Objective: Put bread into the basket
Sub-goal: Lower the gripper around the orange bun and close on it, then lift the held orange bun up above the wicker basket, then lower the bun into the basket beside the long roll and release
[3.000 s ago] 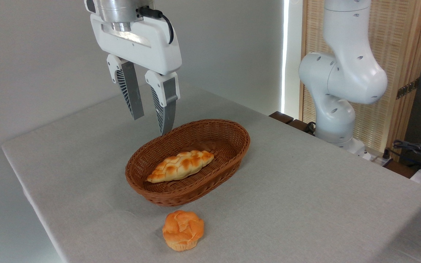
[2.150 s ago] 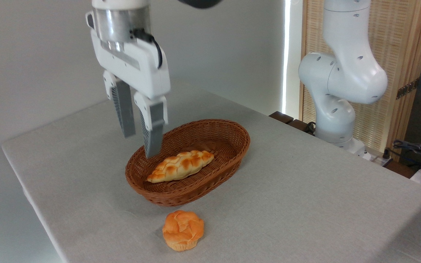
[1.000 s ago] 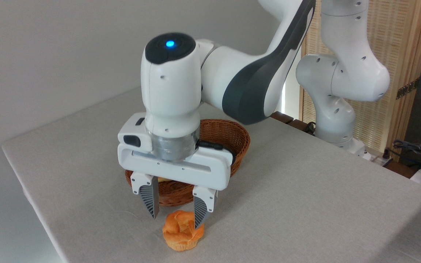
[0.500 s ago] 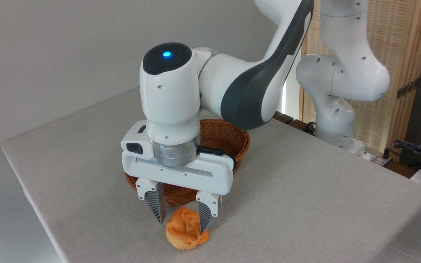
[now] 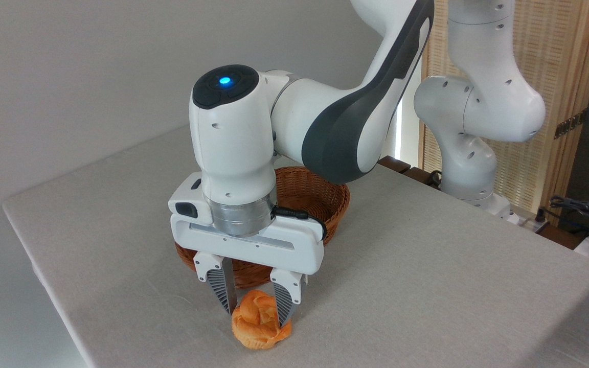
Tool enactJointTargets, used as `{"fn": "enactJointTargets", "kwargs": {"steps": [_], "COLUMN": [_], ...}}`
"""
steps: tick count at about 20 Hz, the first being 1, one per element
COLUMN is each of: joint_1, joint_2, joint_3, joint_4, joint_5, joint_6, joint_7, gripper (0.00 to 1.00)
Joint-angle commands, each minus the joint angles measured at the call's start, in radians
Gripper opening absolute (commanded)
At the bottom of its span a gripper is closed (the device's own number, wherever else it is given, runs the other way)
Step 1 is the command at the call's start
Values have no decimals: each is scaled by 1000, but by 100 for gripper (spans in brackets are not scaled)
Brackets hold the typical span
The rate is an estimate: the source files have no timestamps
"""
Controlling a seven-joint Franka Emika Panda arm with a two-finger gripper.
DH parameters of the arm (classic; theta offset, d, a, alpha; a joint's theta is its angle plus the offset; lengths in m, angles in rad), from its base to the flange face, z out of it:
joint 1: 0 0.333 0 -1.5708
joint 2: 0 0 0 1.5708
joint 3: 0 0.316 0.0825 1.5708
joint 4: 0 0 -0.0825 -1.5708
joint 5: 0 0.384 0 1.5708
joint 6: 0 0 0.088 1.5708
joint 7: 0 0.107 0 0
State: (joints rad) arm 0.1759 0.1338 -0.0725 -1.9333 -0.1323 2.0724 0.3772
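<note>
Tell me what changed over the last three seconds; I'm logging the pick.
The end effector swung from above the basket down to the bun and began closing its fingers around it, nudging it slightly right and tilting it. The basket and table stayed put.

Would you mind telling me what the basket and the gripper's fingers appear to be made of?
The basket: brown woven wicker, or a plastic imitation; the woven strands show. The fingers: matte grey ribbed pads, likely flexible plastic, on white mounts.
</note>
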Motion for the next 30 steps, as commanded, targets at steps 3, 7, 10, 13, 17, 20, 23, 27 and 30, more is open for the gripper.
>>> {"fn": "enactJointTargets", "kwargs": {"steps": [3, 7, 10, 13, 17, 20, 23, 27, 30], "joint_1": [-6, -4, -3, -3, -3, -4, -22, -154, -226], "joint_2": [4, 4, 3, 0, -32, -107, -218, -322, -440], "joint_3": [-1, -1, 0, 0, -1, -3, -3, -1, -3], "joint_4": [-1, 2, 19, 69, 125, 128, 120, 74, -91], "joint_5": [7, 5, 3, 2, 10, 13, 13, 13, 11], "joint_6": [8, 8, 8, 8, 6, -56, -223, -523, -538], "joint_7": [0, 2, 3, 3, 8, 35, 116, 228, 281], "gripper": [18, 17, 17, 18, 28, 29, 32, 33, 58]}}
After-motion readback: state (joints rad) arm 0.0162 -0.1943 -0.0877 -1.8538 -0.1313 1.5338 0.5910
